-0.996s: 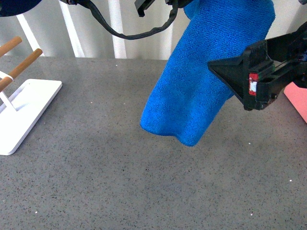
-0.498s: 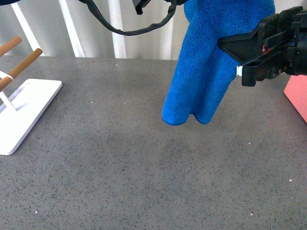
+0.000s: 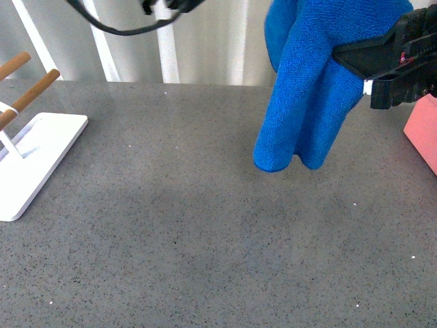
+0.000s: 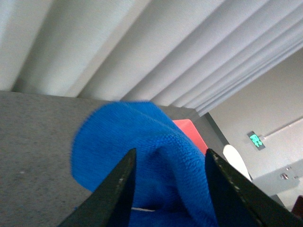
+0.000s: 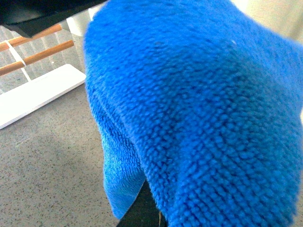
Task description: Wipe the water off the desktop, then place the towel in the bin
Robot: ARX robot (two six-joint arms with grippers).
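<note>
The blue towel (image 3: 311, 89) hangs folded above the grey speckled desktop (image 3: 205, 239), its lower end clear of the surface. My right gripper (image 3: 345, 56) comes in from the right and is shut on the towel's upper part. In the right wrist view the towel (image 5: 199, 109) fills most of the picture and hides the jaws. A corner of the pink bin (image 3: 423, 130) shows at the right edge, just beyond the towel. My left gripper (image 4: 168, 161) is open, its dark fingers (image 4: 116, 189) standing either side of the towel (image 4: 142, 137) without touching it, with the bin (image 4: 191, 135) behind.
A flat white stand (image 3: 34, 160) with wooden rods (image 3: 31, 92) sits at the left of the desktop. A black cable (image 3: 116, 27) of the left arm loops at the top left. White curtains hang behind the far edge.
The right gripper has closed on the towel, staying nearly where it was. The left arm and its cable have drawn away up and to the left.
</note>
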